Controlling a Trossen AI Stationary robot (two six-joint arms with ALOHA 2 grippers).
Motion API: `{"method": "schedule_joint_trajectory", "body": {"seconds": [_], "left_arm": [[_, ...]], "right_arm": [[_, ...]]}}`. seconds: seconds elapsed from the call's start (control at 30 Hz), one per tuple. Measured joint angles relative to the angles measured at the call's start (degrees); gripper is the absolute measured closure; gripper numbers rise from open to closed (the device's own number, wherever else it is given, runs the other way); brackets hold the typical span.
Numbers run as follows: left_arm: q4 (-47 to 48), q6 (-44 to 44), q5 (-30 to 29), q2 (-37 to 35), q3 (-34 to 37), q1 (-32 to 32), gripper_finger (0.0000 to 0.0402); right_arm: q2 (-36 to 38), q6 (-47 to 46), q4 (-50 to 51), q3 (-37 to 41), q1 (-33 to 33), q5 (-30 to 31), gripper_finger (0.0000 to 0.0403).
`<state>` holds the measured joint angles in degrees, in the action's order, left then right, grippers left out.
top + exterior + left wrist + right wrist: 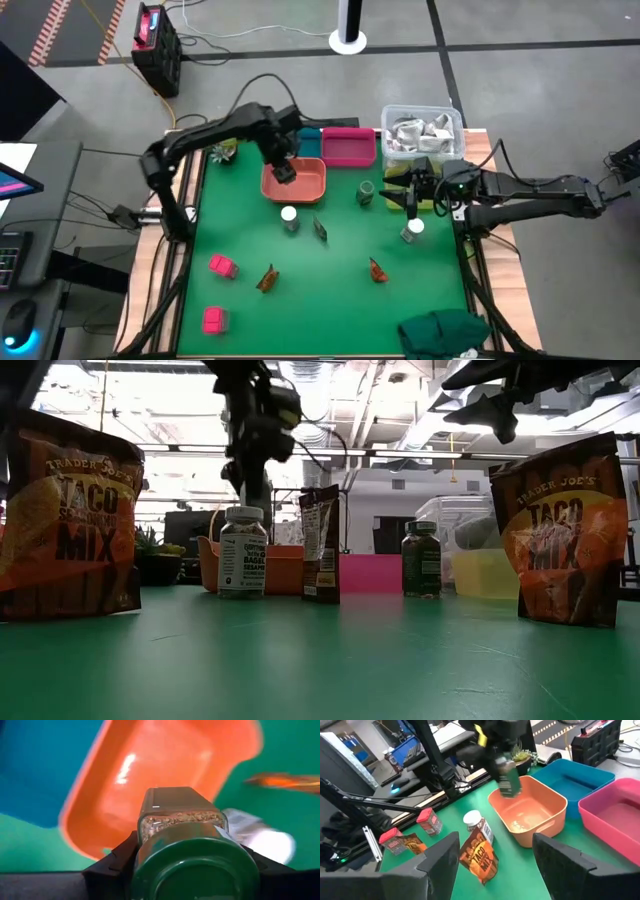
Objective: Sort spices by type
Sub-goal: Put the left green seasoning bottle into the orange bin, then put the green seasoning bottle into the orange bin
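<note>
My left gripper (285,170) hangs over the orange tray (303,183), shut on a dark green jar (180,815), which also shows in the right wrist view (507,777). My right gripper (495,870) is open and empty by the yellow tray (425,190) at the right. A second dark green jar (366,192) and two white-capped jars (289,215) (413,230) stand on the mat. Three brown-orange sachets (320,230) (267,278) (377,269) stand mid-table. Two red-capped spice jars lie near left. My left gripper pinches the dark green jar between its two fingers (112,867) at the cap end (195,865), one finger on each side. The fingers come from above, pointing down, and lie along the jar. The jar hangs bottom-down, slightly tilted, clear above the orange tray's floor (165,760).
A blue tray (310,138) and a pink tray (348,147) stand at the far edge behind the orange one. A clear bin of crumpled wrappers (422,130) is far right, a plant sprig (222,152) far left, a green cloth (445,330) near right.
</note>
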<state>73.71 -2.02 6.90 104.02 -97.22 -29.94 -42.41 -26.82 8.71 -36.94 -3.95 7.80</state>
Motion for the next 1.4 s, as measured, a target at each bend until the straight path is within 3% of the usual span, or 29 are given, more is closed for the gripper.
{"method": "schedule_joint_trajectory", "body": {"seconds": [0.27, 0.53, 0.77, 1.0, 1.2, 1.4], "left_arm": [[1.0, -5.6, -2.2, 7.9, -0.6, -0.5, 0.0211], [-0.1, -6.8, -3.0, 8.6, -0.5, -0.8, 0.021], [0.0, -7.1, -3.3, 8.6, -0.5, -0.8, 0.0091], [0.6, -7.5, -4.1, 8.2, -0.7, -0.8, 0.0083], [-0.2, -9.4, -4.8, 8.0, -7.1, -0.4, 0.0083], [-1.7, -8.4, -4.8, 8.3, -14.5, 4.4, 0.0082]], "right_arm": [[0.0, -1.6, 0.1, 0.0, 0.0, 0.0, 0.0127], [-0.3, -1.4, 1.8, 0.0, 0.0, 0.0, 0.0127], [-0.8, -1.2, 1.8, 0.0, 0.0, 0.0, 0.0128], [-0.8, -1.2, 1.8, 0.0, 0.0, 0.0, 0.0128], [-1.2, -1.2, 3.3, -0.1, 0.0, 0.0, 0.0128], [-6.5, -0.4, 19.0, -5.5, 0.0, 0.0, 0.0128]]}}
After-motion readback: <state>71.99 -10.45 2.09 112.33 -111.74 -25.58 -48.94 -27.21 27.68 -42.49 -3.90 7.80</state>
